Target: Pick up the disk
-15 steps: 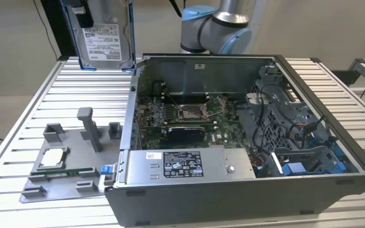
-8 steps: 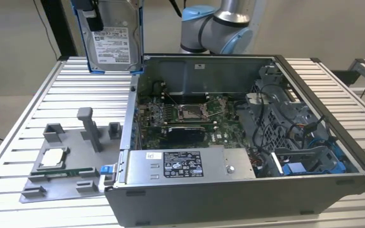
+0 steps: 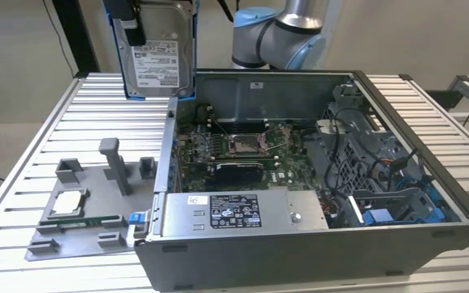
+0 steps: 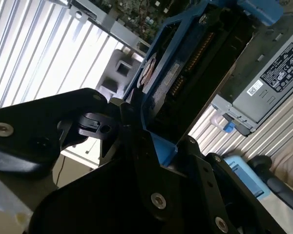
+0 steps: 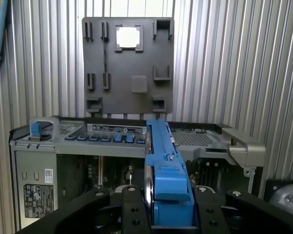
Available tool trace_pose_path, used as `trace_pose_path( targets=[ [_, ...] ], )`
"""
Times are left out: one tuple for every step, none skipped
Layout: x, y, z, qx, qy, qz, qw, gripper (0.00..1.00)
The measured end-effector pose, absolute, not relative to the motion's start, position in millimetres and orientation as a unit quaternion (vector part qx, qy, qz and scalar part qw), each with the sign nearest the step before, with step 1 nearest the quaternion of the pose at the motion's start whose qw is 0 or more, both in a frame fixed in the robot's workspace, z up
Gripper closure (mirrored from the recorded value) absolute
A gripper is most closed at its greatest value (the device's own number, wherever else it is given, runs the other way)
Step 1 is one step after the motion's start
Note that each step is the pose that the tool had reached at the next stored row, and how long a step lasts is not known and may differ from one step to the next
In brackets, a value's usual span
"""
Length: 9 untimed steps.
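The desk [image 3: 31,140] carries the open computer case [image 3: 316,250] across the centre and right of the exterior view. The fixture plate [image 3: 104,196] lies on the desk at lower left, just beside the case; the chip [image 3: 66,202] rests on it, near its left edge. The power supply [image 3: 243,210] sits inside the case against the near wall. The disk [image 3: 159,52] hangs upright at upper left, above the case's rear corner. The robot arm [image 3: 282,33] stands behind the case, upper centre. In the first wrist view the disk sits clamped in the hand [image 5: 170,207].

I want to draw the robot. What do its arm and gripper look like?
The arm is a round silver tube with grey joints and light-blue caps. The gripper is black, with chunky angular fingers dotted with silver screws.
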<state>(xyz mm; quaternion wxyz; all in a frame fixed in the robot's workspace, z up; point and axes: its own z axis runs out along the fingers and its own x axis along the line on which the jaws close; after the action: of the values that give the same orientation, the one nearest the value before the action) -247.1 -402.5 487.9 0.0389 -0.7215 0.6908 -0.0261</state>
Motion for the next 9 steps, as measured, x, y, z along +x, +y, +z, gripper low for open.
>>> trace_pose_path(
  targets=[
    [-244.5,-403.9,487.4,-0.722,0.691,-0.026,0.039,1.0],
    [-241.9,-405.3,487.0,-0.722,0.691,-0.026,0.039,1.0],
    [-239.4,-406.6,486.6,-0.722,0.691,-0.026,0.039,1.0],
    [-236.9,-407.9,486.2,-0.722,0.691,-0.026,0.039,1.0],
    [-234.3,-409.4,485.8,-0.721,0.691,-0.026,0.039,1.0],
    [-231.9,-410.8,485.5,-0.722,0.691,-0.026,0.039,1.0],
    [-229.4,-412.4,485.2,-0.722,0.691,-0.026,0.039,1.0],
    [-227.0,-414.0,484.8,-0.722,0.691,-0.026,0.039,1.0],
    [-224.7,-415.5,484.4,-0.722,0.691,-0.026,0.039,1.0]
  ],
)
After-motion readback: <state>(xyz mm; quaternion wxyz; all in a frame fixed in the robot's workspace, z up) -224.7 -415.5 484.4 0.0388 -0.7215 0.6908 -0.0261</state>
